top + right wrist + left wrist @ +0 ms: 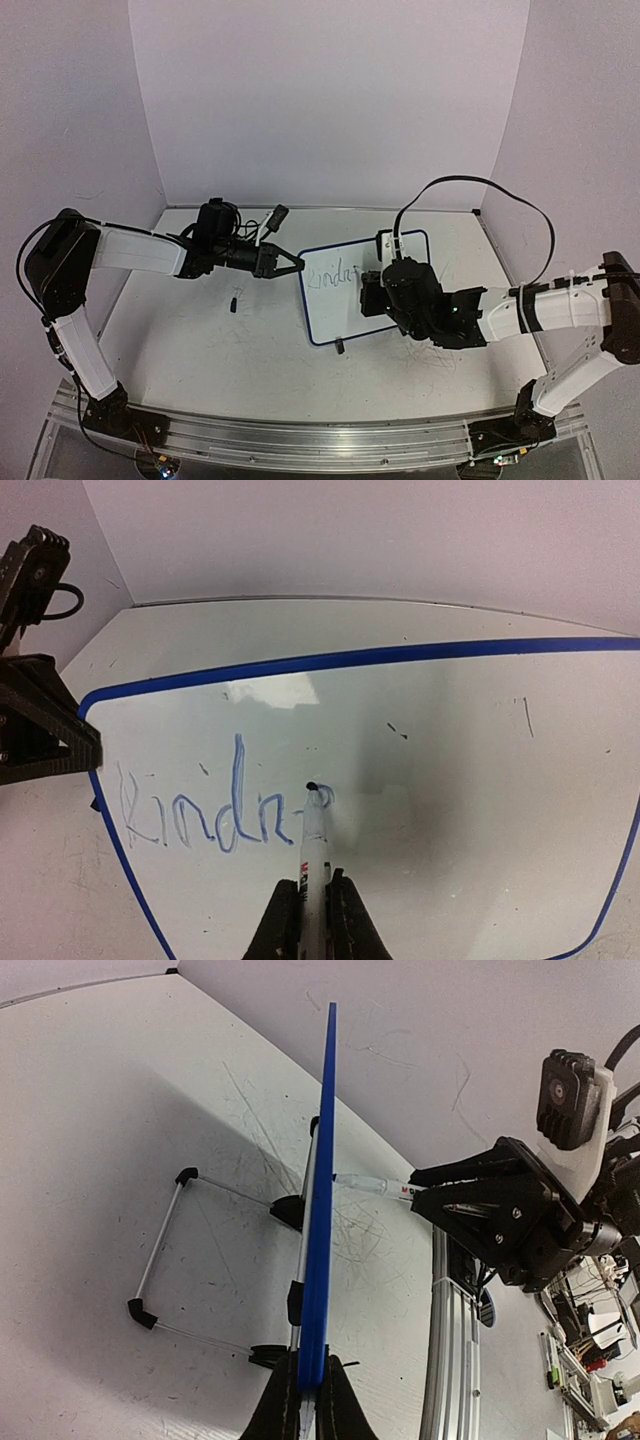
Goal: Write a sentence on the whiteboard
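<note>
The whiteboard stands tilted on its stand mid-table; its blue frame shows edge-on in the left wrist view and its white face fills the right wrist view. The sentence reads "Kindn" plus a started letter, in blue strokes; it also shows in the top view. My left gripper is shut on the board's left edge, as the top view shows. My right gripper is shut on a white marker whose dark tip touches the board just right of the last letter. In the top view the right gripper covers the board's right part.
A small black marker cap lies on the table left of the board. The board's wire stand with black feet rests behind it. White walls enclose the table on three sides. The aluminium rail runs along the near edge.
</note>
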Motion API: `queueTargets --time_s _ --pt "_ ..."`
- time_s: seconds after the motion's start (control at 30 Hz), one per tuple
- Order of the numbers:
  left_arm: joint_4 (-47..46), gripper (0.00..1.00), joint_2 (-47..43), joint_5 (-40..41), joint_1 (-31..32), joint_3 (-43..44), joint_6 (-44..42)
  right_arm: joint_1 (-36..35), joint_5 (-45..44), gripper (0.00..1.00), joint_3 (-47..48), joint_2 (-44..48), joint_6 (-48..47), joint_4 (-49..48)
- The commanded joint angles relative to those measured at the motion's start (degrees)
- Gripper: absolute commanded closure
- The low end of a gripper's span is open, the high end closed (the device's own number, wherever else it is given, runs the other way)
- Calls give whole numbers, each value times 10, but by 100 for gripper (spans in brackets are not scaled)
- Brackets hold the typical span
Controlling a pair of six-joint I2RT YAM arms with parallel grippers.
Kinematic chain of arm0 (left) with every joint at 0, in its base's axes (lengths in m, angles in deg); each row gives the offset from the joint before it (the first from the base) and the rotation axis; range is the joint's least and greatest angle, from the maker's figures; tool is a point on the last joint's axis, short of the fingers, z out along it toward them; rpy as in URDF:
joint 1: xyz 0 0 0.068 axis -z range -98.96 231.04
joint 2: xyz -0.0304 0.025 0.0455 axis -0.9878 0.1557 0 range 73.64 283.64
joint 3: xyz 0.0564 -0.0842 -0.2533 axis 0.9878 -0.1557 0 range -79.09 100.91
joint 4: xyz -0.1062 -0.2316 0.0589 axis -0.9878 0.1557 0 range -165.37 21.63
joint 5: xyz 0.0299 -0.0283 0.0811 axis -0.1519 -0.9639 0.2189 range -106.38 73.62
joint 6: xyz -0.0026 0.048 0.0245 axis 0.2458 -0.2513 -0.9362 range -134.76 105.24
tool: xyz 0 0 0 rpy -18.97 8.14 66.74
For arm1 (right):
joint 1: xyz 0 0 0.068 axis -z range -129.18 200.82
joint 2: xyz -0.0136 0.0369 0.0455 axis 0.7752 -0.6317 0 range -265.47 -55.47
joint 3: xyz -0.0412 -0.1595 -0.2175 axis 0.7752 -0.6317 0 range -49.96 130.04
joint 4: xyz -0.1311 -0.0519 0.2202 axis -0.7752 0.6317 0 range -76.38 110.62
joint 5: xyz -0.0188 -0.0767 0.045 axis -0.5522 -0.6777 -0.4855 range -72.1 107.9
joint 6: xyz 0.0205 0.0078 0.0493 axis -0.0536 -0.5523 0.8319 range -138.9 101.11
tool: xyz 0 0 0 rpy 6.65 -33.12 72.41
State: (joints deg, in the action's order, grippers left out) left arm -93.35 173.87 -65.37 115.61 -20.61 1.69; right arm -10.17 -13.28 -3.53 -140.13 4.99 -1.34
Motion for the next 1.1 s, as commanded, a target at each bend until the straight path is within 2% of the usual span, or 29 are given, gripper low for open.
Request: queueTargets --time_s 0.0,1.07 --pt "-1 100 -13 -21 1 5 -2 6 16 100 -2 -10 12 -9" --pt "-1 100 -8 -19 1 6 -2 5 20 100 -52 6 38 10"
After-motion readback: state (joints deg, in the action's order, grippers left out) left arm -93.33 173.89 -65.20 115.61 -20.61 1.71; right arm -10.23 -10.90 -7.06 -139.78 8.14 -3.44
